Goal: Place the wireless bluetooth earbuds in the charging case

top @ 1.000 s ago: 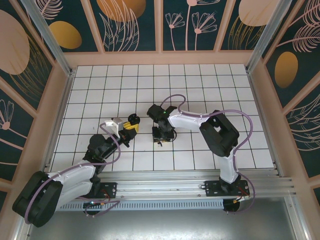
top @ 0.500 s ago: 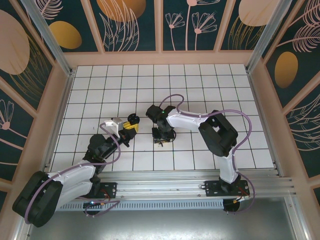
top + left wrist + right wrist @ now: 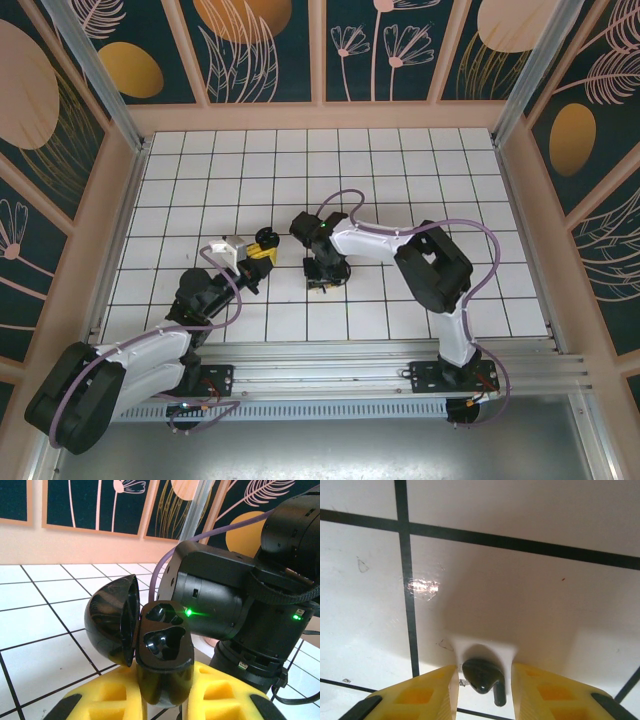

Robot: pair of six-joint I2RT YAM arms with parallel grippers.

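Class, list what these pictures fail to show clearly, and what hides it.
Top view: black earbud too small, beneath the right hand.
Left wrist view: charging case base buried in the left hand.
Left wrist view: pink thing mostly behind the right arm.

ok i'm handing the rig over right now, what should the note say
Left gripper: shut on the black charging case, lid open, both sockets empty.
Right gripper: open, down at the tile, fingers straddling a black earbud, slim gaps either side.
Done: case open and held. Left: close on that earbud, seat it in a socket.
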